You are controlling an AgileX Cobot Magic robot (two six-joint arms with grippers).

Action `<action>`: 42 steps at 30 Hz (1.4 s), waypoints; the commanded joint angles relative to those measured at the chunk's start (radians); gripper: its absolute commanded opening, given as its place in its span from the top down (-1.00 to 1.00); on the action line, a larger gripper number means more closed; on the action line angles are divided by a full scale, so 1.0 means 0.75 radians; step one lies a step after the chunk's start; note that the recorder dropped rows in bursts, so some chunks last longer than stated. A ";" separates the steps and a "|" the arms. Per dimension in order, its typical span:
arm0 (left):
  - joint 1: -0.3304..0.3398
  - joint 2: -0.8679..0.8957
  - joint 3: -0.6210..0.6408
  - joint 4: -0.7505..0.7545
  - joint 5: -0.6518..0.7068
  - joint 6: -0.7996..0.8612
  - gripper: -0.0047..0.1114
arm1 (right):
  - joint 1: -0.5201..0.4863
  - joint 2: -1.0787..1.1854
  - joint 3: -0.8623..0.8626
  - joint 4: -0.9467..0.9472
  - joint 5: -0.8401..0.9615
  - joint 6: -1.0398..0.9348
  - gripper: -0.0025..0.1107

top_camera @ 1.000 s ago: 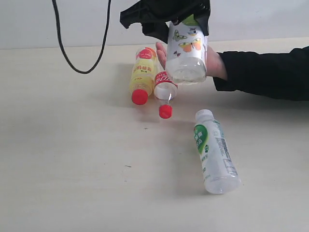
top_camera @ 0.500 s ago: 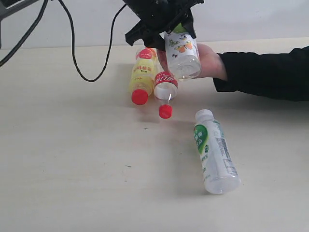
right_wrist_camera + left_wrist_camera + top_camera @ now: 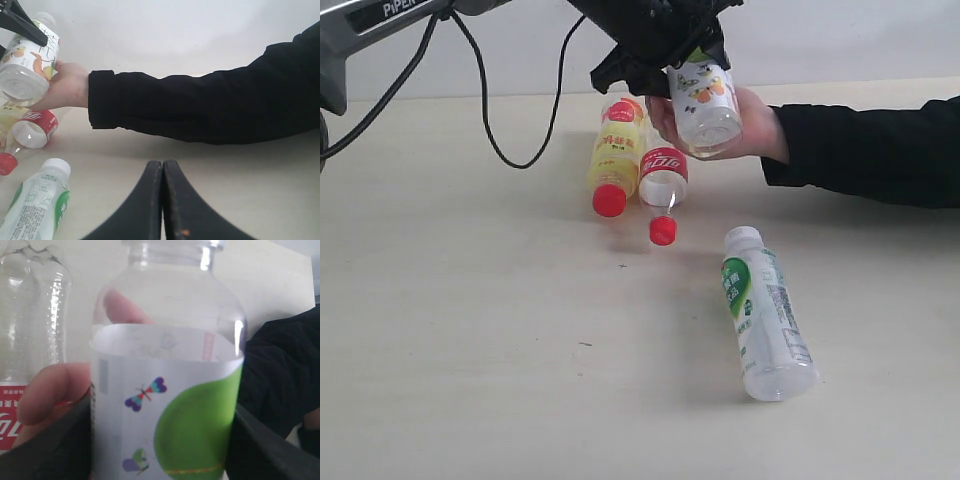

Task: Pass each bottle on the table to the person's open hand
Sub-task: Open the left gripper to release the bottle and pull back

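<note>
The left gripper (image 3: 685,50) hangs over the far side of the table (image 3: 470,330), clamped on the butterfly-label bottle (image 3: 703,95). In the left wrist view its two black jaws stand wide apart and press against opposite sides of the label, with the bottle filling the gap between them. The bottle is tilted, and its clear base points out toward the exterior camera.

The person's open hand (image 3: 755,125) lies right behind and under this bottle. In the left wrist view one of the fingers (image 3: 52,390) rests against the bottle's side. Another shows through the clear plastic above the label. The black sleeve (image 3: 870,150) reaches in from the right edge.

The right gripper (image 3: 163,200) hovers high over the table just in front of the sleeve. Its jaws are pressed together along their whole length, with nothing between them.

Three more bottles lie on their sides on the table. The yellow bottle (image 3: 617,150) and the red-label bottle (image 3: 663,175) lie side by side, touching, just left of the hand. Both have their red caps pointing toward the exterior camera. The green-label bottle (image 3: 765,315) lies nearer the camera, well apart from that pair, with its white cap pointing toward the hand. A black cable (image 3: 510,140) loops down from the left arm above the far tabletop.
</note>
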 commanded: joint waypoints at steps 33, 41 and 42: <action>0.001 -0.244 -0.012 0.231 0.282 0.159 -0.54 | -0.006 0.003 0.005 -0.007 -0.010 -0.002 0.96; -0.118 -0.289 -0.012 0.381 0.499 0.229 0.91 | -0.006 0.003 0.005 -0.007 -0.010 -0.002 0.96; -0.153 -0.302 -0.006 0.409 0.499 0.234 0.90 | -0.006 0.003 0.005 -0.007 -0.010 -0.002 0.96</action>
